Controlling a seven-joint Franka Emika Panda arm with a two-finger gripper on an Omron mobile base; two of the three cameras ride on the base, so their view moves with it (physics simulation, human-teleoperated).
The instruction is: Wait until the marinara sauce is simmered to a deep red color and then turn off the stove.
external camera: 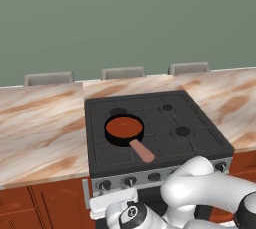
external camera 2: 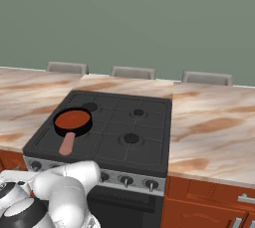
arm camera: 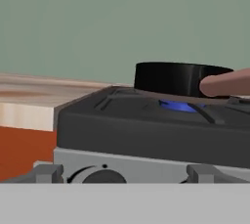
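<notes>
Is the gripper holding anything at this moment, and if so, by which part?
Nothing is held. The gripper is open, its fingertips apart in front of the stove panel, with a knob between them but not gripped.

Red-brown marinara sauce (external camera: pixel 123 127), black pan (external camera: pixel 114 137), pinkish-tan handle (external camera: pixel 142 150), black stove (external camera: pixel 200 140), marbled tan countertop (external camera: pixel 40 128)

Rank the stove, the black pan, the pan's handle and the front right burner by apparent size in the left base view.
1. stove
2. black pan
3. pan's handle
4. front right burner

The handle and burner look close in size; that order is unsure.
</notes>
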